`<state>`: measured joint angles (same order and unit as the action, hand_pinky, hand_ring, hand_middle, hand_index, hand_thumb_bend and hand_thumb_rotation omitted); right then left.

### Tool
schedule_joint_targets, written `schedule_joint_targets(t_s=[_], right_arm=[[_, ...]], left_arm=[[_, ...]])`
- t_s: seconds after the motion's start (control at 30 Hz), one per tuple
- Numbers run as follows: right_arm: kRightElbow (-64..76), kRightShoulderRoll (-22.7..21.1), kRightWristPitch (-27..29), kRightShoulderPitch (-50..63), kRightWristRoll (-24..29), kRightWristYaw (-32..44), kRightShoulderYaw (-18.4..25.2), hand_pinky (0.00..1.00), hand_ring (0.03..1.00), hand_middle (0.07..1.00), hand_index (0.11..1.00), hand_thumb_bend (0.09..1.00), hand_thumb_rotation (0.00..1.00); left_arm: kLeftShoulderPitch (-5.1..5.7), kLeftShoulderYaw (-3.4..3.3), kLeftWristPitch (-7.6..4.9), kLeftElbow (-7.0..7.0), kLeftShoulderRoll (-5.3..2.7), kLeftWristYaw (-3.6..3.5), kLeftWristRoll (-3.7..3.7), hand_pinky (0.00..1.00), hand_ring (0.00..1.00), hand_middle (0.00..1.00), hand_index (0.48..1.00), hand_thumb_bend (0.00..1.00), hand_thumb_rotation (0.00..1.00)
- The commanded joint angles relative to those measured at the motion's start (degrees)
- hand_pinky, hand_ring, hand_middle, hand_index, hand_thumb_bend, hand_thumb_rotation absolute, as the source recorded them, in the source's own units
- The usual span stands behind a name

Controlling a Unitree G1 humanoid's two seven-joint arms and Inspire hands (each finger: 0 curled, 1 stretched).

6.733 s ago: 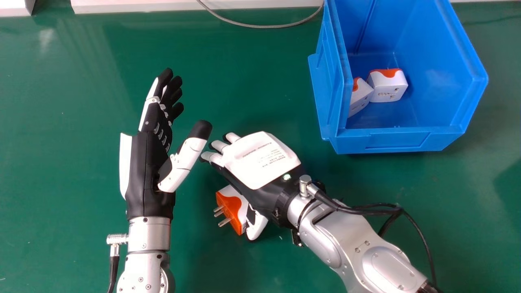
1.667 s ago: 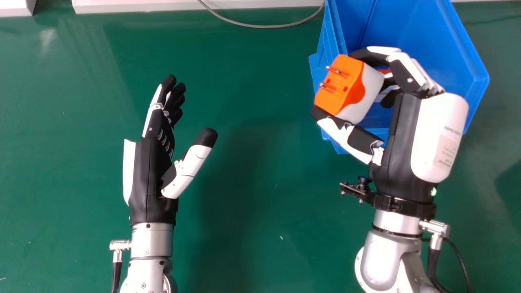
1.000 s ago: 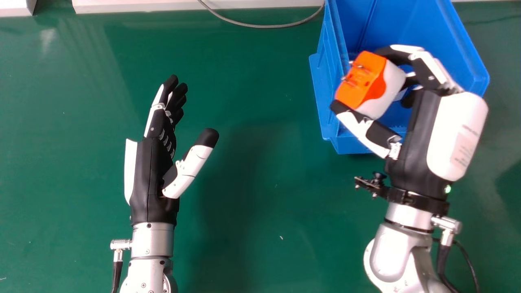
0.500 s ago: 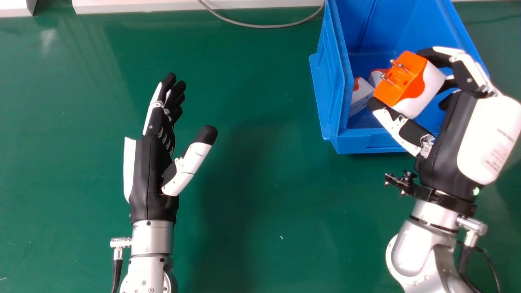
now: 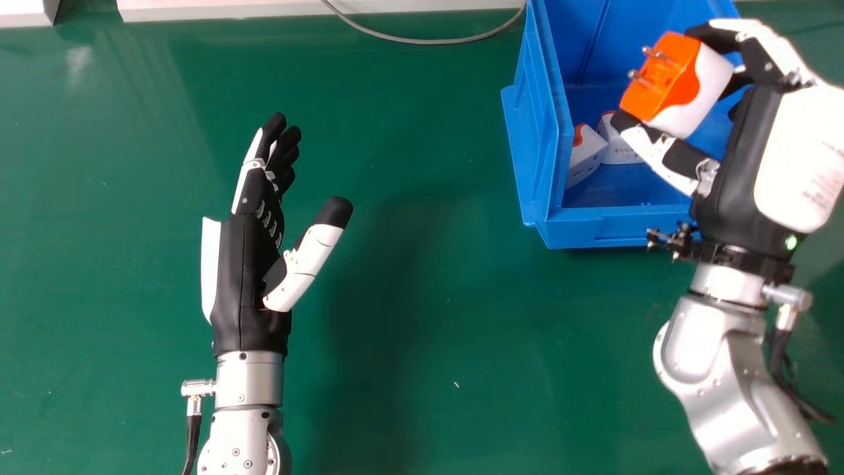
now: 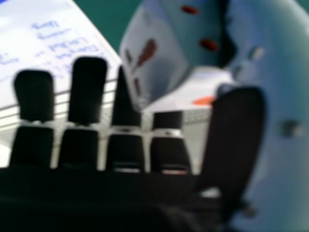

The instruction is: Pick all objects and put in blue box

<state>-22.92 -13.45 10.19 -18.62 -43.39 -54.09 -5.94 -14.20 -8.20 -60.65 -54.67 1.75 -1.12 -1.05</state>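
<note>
In the head view my right hand point(image 5: 745, 158) is over the blue box point(image 5: 623, 221), its fingers and thumb pinching an orange and white plug adapter point(image 5: 679, 82) with the metal prongs facing away to the left. Two more white and orange adapters lie inside against the box's left side: one at the wall point(image 5: 585, 155), the other point(image 5: 620, 145) beside it and partly behind the held one. In the right hand view the held adapter point(image 6: 159, 58) sits between my right hand's point(image 6: 236, 140) thumb and fingers. My left hand point(image 5: 247, 264) is held open and empty over the green table's left half.
A grey cable point(image 5: 428, 41) curves along the table's far edge, ending beside the box's left wall. White blocks or ledges point(image 5: 264, 8) border the far side. Bare green table point(image 5: 461, 316) lies between the two arms.
The right hand took hold of the adapter from the table and carried it up and rightward over the box; lately it has moved farther forward. The left hand has shifted only slightly.
</note>
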Motion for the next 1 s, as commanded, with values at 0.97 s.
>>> schedule_joint_targets(t_s=[0.97], right_arm=[[-38.65,-8.16,-5.60,-27.34,-1.25,19.07,-15.07,0.29,0.408,0.492,0.532,0.492,0.00]], left_arm=[[-1.52,0.09,-1.16,-1.37,-0.61,0.83,0.22,0.94,0.92,0.91,0.905,0.90,0.61]])
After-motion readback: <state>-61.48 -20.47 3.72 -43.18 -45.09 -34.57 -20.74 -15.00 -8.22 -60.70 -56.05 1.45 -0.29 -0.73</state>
